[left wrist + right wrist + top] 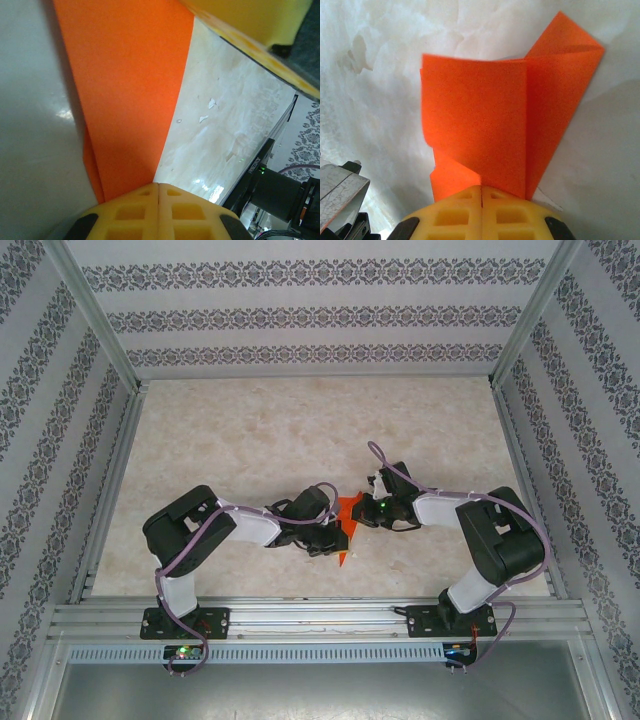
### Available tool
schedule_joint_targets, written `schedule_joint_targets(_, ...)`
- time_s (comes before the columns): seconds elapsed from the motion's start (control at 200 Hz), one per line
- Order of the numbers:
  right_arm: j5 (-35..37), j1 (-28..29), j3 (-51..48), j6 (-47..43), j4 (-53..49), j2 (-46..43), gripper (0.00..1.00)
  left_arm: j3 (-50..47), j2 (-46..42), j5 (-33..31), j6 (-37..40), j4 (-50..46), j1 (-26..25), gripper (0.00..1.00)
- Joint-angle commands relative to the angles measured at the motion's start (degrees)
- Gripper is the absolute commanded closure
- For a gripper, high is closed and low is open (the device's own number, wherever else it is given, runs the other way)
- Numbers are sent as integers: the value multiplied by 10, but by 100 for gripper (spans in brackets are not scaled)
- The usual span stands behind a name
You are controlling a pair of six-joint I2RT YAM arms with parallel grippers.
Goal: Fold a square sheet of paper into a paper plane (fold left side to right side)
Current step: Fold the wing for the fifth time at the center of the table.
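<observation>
The square sheet of paper is bright orange-red and folded into a narrower creased shape, and it sits between the two arms near the table's front middle. My left gripper is shut on its near end. In the left wrist view the yellow fingertips pinch the paper, which runs up and away as a long strip. My right gripper is shut on the paper's other side. In the right wrist view its closed fingertips grip the paper, with one flap curled over and another sticking up to the right.
The pale marbled table stretches away behind the arms. Aluminium rails border the near edge and patterned walls close in the other sides. The right arm's yellow finger hangs close over the left wrist camera.
</observation>
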Motion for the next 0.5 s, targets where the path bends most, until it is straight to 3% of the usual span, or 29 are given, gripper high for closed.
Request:
schedule_joint_targets(0.0,10,7,9,-18,-49,-26,100,-11,24,-16,-4,-24,-13,100)
schedule_joint_targets(0.255,3,3,-6,-29,-27,-95,100,-17,25,-38,3,-45,-13,100)
schedule_joint_targets(0.495,-13,22,-45,-15,34,-95,100,-9,26,-41,12,-64,-14,100)
